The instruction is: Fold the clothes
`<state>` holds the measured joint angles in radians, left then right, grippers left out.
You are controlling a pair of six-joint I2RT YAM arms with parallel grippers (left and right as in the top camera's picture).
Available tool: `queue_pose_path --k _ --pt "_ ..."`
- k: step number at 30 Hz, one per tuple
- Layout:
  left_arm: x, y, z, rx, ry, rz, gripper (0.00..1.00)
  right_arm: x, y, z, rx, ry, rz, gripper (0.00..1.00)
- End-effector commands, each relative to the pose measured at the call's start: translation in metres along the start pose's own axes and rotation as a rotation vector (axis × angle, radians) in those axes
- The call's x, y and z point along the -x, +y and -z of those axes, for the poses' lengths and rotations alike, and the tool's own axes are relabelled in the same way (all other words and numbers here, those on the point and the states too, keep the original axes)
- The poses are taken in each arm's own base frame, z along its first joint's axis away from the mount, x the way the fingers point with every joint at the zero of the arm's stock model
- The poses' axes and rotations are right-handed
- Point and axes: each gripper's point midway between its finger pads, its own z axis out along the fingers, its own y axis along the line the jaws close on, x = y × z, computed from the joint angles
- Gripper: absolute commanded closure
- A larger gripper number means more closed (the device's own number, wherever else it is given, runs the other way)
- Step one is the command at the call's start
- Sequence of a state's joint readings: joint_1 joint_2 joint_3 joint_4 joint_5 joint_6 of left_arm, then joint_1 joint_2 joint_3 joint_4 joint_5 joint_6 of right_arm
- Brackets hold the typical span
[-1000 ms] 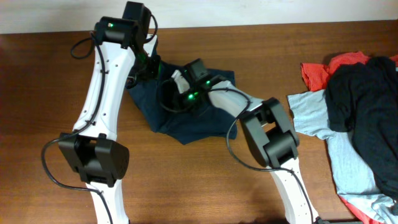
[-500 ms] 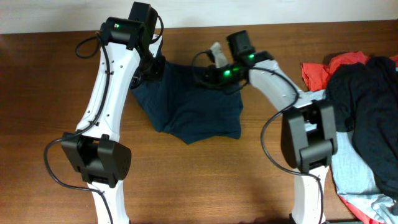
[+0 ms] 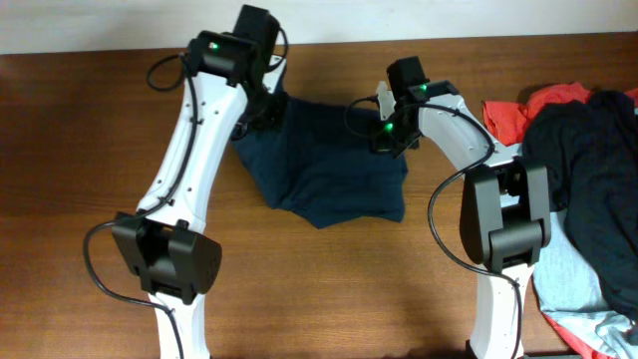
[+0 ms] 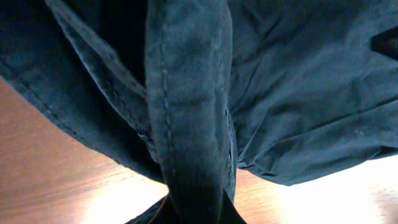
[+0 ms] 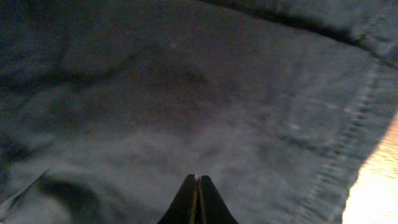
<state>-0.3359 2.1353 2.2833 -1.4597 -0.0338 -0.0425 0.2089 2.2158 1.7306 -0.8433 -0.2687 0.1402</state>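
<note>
**A:** From overhead, where are the shorts (image 3: 329, 175)?

**B:** They lie on the table (image 3: 90, 150) with their left end held up off it, between the two grippers. The left gripper (image 3: 265, 112) is at their upper left corner and the right gripper (image 3: 393, 138) is at their upper right edge. Most of the cloth lies below both.

**A:** Is there something more on that table?

**B:** Yes, well to the right of the right gripper there is a heap: a red garment (image 3: 506, 118), a black garment (image 3: 588, 150) and a light blue T-shirt (image 3: 496, 184).

**A:** And the left wrist view?

**B:** The left gripper (image 4: 196, 214) is clamped on a stitched band (image 4: 186, 93) of the shorts (image 4: 311, 93). The band runs straight ahead from the fingers. The other cloth spreads behind it to both sides, with the table (image 4: 50, 168) showing under it.

**A:** The right wrist view?

**B:** The right gripper (image 5: 198, 182) has its fingers pressed together. The shorts (image 5: 155, 93) fill the view ahead of the tips, and a stitched hem (image 5: 348, 130) runs at the right. Whether a fold is caught between the tips, one cannot tell.
</note>
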Motion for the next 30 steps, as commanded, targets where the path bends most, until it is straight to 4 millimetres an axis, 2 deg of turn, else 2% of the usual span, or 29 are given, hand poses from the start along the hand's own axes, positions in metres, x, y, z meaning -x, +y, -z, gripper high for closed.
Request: queue_pose_path --k 1,5,7,9,14,17,21,24,30 --pt "0.008 -0.016 0.01 -0.027 -0.045 -0.026 1.0 -0.011 -0.017 -0.015 -0.089 0.027 0.01 0.96" --pt "0.007 -0.023 0.002 -0.016 -0.028 -0.047 1.0 -0.017 -0.027 -0.022 -0.128 0.038 0.008 0.96" --pt "0.007 -0.018 -0.001 0.02 -0.024 -0.049 1.0 -0.02 -0.026 -0.027 -0.111 0.044 0.007 0.96" --pt "0.007 -0.008 -0.001 0.078 -0.024 -0.047 1.0 -0.02 -0.016 -0.028 -0.054 0.047 0.007 0.96" --pt "0.004 0.006 0.001 0.146 -0.014 -0.044 1.0 -0.009 0.04 -0.022 0.27 0.013 0.03 0.96" --pt "0.001 0.008 0.001 0.148 0.001 -0.041 1.0 -0.001 0.063 -0.017 0.38 -0.013 0.017 0.96" --pt "-0.003 0.015 0.003 0.153 0.015 -0.031 1.0 0.002 0.085 -0.021 0.403 -0.03 0.034 0.96" --pt "-0.004 0.021 0.008 0.171 0.018 -0.023 1.0 0.0 0.114 -0.029 0.417 -0.042 0.08 0.96" --pt "-0.009 0.046 0.02 0.186 0.034 0.026 1.0 -0.012 0.159 -0.059 0.305 -0.073 0.13 0.96"
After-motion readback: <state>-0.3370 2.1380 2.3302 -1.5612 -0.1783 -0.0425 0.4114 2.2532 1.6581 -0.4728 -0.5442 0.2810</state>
